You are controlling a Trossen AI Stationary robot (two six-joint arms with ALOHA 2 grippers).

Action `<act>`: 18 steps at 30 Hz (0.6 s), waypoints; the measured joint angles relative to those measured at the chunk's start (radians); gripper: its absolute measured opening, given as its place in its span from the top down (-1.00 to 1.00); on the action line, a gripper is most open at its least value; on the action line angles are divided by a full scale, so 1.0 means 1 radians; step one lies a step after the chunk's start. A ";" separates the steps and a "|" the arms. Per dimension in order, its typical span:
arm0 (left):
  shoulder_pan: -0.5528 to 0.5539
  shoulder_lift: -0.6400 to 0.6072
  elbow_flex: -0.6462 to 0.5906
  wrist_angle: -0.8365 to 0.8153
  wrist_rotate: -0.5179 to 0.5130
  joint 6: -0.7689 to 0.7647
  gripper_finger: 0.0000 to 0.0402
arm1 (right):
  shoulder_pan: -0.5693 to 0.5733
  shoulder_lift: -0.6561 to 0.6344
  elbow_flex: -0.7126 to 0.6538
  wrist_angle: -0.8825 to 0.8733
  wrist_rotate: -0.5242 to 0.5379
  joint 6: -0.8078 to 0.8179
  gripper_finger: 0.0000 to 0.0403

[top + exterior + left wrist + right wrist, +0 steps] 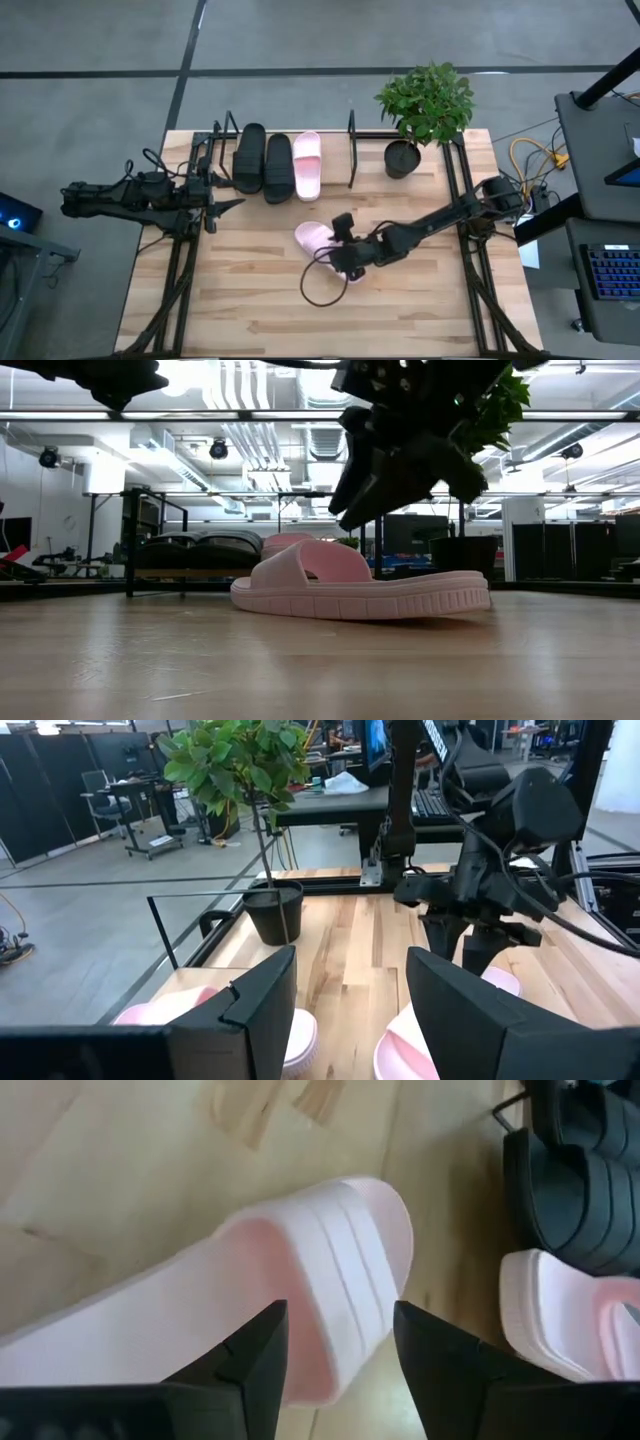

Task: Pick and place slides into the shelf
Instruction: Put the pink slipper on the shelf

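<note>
You face a light wooden table [250, 310] with a dark arm mounted at each side.

The shelf [352, 150] stands at the far edge of the table, left of centre. It holds three slides side by side: the black pair [263, 160] on the left and one pink slide [308, 164] just to their right. The space at the right end of the shelf is unoccupied.

A potted plant [425, 108] stands at the far right corner of the table, just right of the shelf.

The left arm waits at the left side of the table, level with the near edge of the shelf. You see the left gripper [350, 1005] with its jaws apart and nothing between them.

The right arm reaches from the right side toward the table's centre. The right gripper [335, 1350] sits directly over the second pink slide [318, 243], its jaws apart and straddling the strap [350, 1270]. You cannot tell whether the fingers [255, 1355] touch the strap.

This slide lies flat on the table near the centre, well apart from the shelf.

A black cable loop [318, 285] hangs from the right gripper above the table.
</note>
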 joint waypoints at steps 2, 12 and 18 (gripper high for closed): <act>0.000 0.000 0.000 0.000 0.000 0.000 0.12 | 0.000 0.000 -0.038 0.055 0.000 -0.009 0.14; 0.000 0.000 0.000 0.000 0.000 0.000 0.12 | -0.020 0.001 -0.170 0.314 0.000 -0.143 0.15; 0.000 0.001 0.000 0.000 0.000 0.000 0.12 | -0.053 0.001 -0.185 0.336 -0.001 -0.168 0.18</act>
